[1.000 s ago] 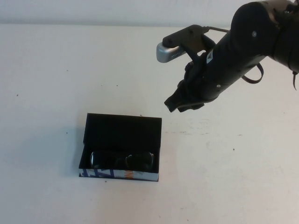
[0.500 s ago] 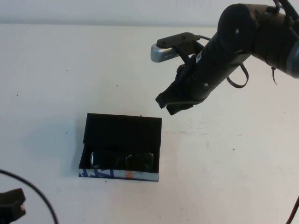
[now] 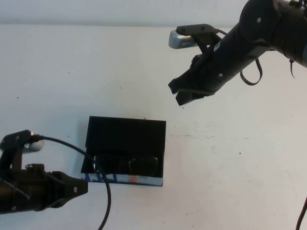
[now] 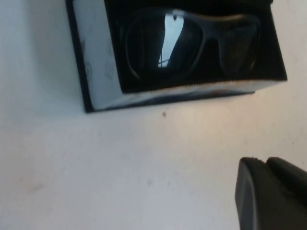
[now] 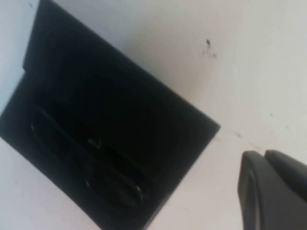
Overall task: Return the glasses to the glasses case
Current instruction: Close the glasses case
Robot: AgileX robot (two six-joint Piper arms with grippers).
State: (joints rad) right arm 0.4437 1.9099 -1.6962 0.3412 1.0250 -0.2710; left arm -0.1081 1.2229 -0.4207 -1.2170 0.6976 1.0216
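White tabletop (image 3: 57,72): dark rectangular-framed glasses (image 3: 125,164) lie inside open flat black glasses case (image 3: 125,135); left wrist view shows lenses clearly. Right gripper (image 3: 184,92) pressed together, above and apart. Left gripper (image 3: 76,188) beside case's front-left corner, both fingers together.

The glasses (image 4: 192,45) have glossy lenses that catch the light in a dark, smooth plastic-looking frame. The glasses case (image 3: 125,130) is matt black inside, like card. The table (image 3: 230,163) is matt white, lightly speckled.
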